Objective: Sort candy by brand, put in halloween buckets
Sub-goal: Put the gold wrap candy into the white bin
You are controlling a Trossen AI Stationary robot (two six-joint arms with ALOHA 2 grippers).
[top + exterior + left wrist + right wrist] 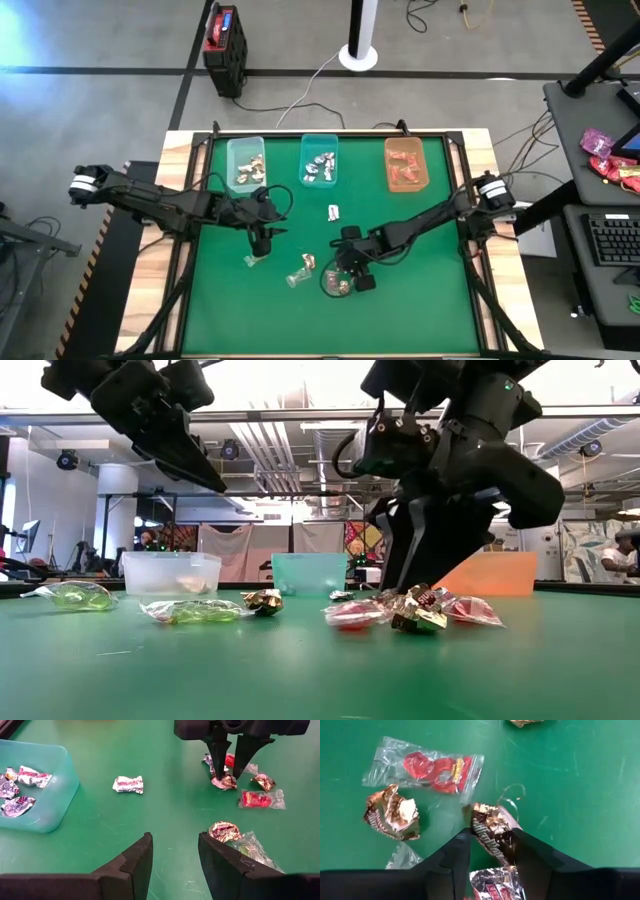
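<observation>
A green mat (420, 310) covers the table, with an open workshop room behind it. At the far edge stand three buckets in a row: the pale clear-green bucket (245, 164) on the left, the teal bucket (320, 160) in the middle, the orange bucket (406, 164) on the right, each already holding a few sweets, apparently one kind per bin. The right gripper (491, 845) is down at the small cluster of candy near the middle of the mat, its fingers closing around a gold-brown candy (490, 831) pressed between them; whether the grip is firm yet cannot be told. A red candy (434, 767) in clear wrap and a second gold-brown piece (390, 813) lie just beside it. The left gripper (174, 865) hangs above the mat left of centre with its fingers apart and empty, likely waiting clear of the working arm. A silvery candy (128, 784) lies alone between the cluster and the teal bucket.
</observation>
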